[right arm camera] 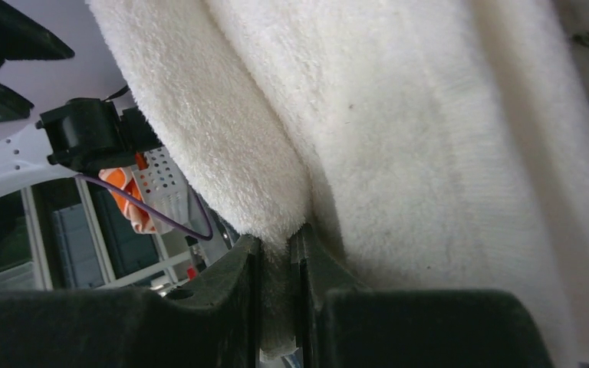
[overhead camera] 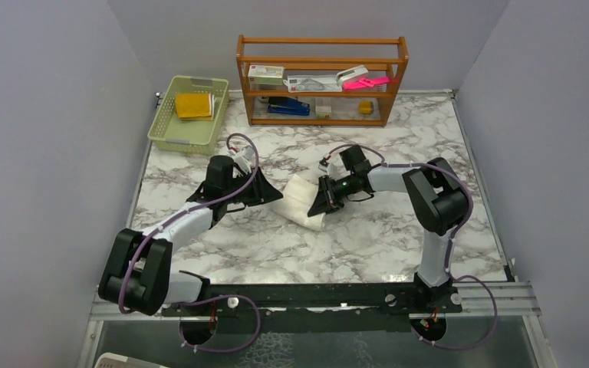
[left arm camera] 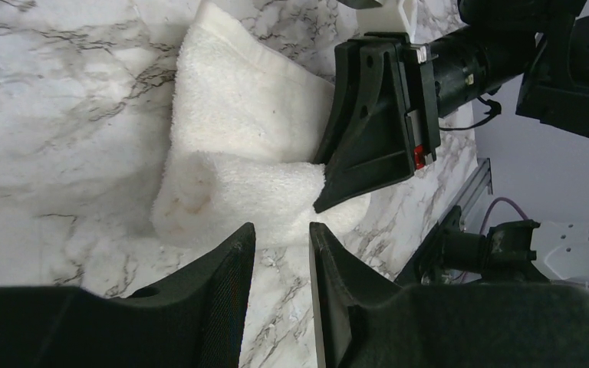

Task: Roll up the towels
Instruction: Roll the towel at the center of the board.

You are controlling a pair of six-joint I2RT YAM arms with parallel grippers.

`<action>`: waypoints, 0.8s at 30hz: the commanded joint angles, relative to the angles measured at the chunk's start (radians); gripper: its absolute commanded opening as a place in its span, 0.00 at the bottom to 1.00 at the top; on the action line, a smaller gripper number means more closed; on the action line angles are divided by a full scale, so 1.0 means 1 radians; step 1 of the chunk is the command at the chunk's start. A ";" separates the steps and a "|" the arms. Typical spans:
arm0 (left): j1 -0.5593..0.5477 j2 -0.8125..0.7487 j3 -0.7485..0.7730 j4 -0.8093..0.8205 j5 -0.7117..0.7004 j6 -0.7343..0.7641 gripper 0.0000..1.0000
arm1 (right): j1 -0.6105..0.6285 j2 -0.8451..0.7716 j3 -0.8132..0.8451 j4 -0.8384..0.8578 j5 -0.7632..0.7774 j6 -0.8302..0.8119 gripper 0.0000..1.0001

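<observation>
half-rolled cream-white towel (overhead camera: 301, 201) mid tabletop (overhead camera: 368, 238), between both arms. right end effector (right arm camera: 276, 241) clamped on a towel fold. left end effector (left arm camera: 282, 234) part open, empty, just beside roll end. soft, light, floppy terry, likely unrolls easily; best pinched at thick rolled edge.

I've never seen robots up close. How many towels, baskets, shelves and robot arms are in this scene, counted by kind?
Towels: 2, the white towel and the yellow towel
Baskets: 2
Wooden shelf: 1
Robot arms: 2, the left arm and the right arm
Total: at least 7
</observation>
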 commanded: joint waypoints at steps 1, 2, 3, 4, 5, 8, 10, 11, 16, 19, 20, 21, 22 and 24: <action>-0.044 0.072 -0.005 0.134 0.028 -0.041 0.35 | -0.013 0.034 -0.025 0.030 -0.019 0.057 0.01; -0.048 0.090 -0.002 0.148 0.031 -0.044 0.35 | -0.014 0.038 -0.026 0.028 -0.015 0.057 0.01; -0.051 0.107 0.001 0.163 0.036 -0.048 0.35 | -0.015 0.041 -0.026 0.023 -0.009 0.054 0.01; -0.053 0.122 0.003 0.179 0.041 -0.053 0.35 | -0.015 0.044 -0.023 0.018 -0.004 0.049 0.01; -0.054 0.135 0.004 0.192 0.047 -0.059 0.35 | -0.015 0.046 -0.020 0.012 0.001 0.043 0.01; -0.063 0.160 0.013 0.229 0.062 -0.077 0.34 | -0.015 0.044 -0.013 -0.005 0.022 0.028 0.01; -0.073 0.170 0.019 0.241 0.063 -0.083 0.34 | -0.015 0.049 -0.010 -0.008 0.026 0.020 0.01; -0.077 0.174 0.023 0.246 0.066 -0.087 0.34 | -0.015 0.053 -0.011 -0.014 0.032 0.015 0.01; -0.099 0.184 0.032 0.293 0.092 -0.130 0.34 | -0.015 0.073 -0.024 -0.021 0.068 0.002 0.01; -0.115 0.178 0.028 0.317 0.091 -0.152 0.34 | -0.013 0.083 -0.029 -0.025 0.091 -0.007 0.01; -0.119 0.181 0.023 0.319 0.085 -0.152 0.34 | -0.014 0.085 -0.031 -0.023 0.092 -0.008 0.01; -0.122 0.188 0.017 0.320 0.080 -0.151 0.34 | -0.012 0.088 -0.033 -0.021 0.095 -0.009 0.01; -0.124 0.198 0.011 0.322 0.077 -0.151 0.34 | -0.012 0.091 -0.033 -0.019 0.096 -0.009 0.01; -0.127 0.218 -0.014 0.346 0.062 -0.151 0.34 | -0.005 0.093 -0.032 -0.026 0.112 -0.015 0.01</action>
